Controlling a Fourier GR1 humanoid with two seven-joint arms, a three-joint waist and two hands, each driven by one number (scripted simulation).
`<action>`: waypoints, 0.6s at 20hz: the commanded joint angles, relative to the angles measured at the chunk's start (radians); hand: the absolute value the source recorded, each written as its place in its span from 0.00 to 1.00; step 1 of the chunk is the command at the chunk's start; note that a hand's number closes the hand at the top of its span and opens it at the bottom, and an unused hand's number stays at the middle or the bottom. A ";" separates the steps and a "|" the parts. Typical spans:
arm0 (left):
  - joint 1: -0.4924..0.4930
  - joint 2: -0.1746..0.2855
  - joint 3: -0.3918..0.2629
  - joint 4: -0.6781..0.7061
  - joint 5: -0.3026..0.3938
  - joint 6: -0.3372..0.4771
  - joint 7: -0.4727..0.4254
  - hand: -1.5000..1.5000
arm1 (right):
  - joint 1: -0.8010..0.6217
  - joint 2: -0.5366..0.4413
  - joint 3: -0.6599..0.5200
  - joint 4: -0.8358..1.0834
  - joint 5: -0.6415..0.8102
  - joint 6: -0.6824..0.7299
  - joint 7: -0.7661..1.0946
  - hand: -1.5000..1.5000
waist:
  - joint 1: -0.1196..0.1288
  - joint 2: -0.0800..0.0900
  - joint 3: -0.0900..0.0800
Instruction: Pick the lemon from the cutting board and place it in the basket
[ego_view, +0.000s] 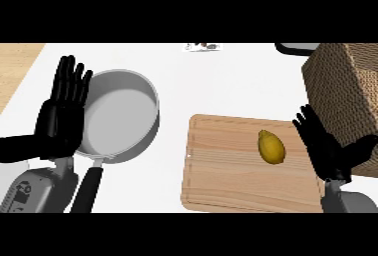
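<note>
A yellow lemon (271, 147) lies on the right half of a light wooden cutting board (229, 170), its long axis running away from me. My right hand (325, 147) stands open just right of the lemon, fingers straight and pointing up, not touching it. The woven brown basket (343, 85) rises at the far right, behind and beside that hand. My left hand (63, 107) rests open at the left edge, fingers up, beside a grey pan.
A grey frying pan (118, 117) with a black handle (88, 190) sits left of the board. A small object (203, 47) lies at the counter's far edge, and a dark rim (295, 48) shows at the top right.
</note>
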 joint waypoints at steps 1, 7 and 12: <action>-0.029 0.045 0.015 0.073 -0.042 -0.021 0.011 0.50 | -0.108 -0.045 0.001 0.043 -0.008 0.082 0.017 1.00 | -0.039 -0.018 -0.024; 0.039 0.132 -0.152 0.058 -0.109 -0.167 0.066 0.50 | -0.290 -0.201 0.129 -0.140 0.113 0.381 -0.229 1.00 | -0.003 -0.024 -0.021; 0.061 0.196 -0.112 0.067 -0.093 -0.235 0.057 0.50 | -0.139 0.020 0.339 -0.209 0.345 0.219 -0.391 0.00 | -0.043 -0.025 -0.025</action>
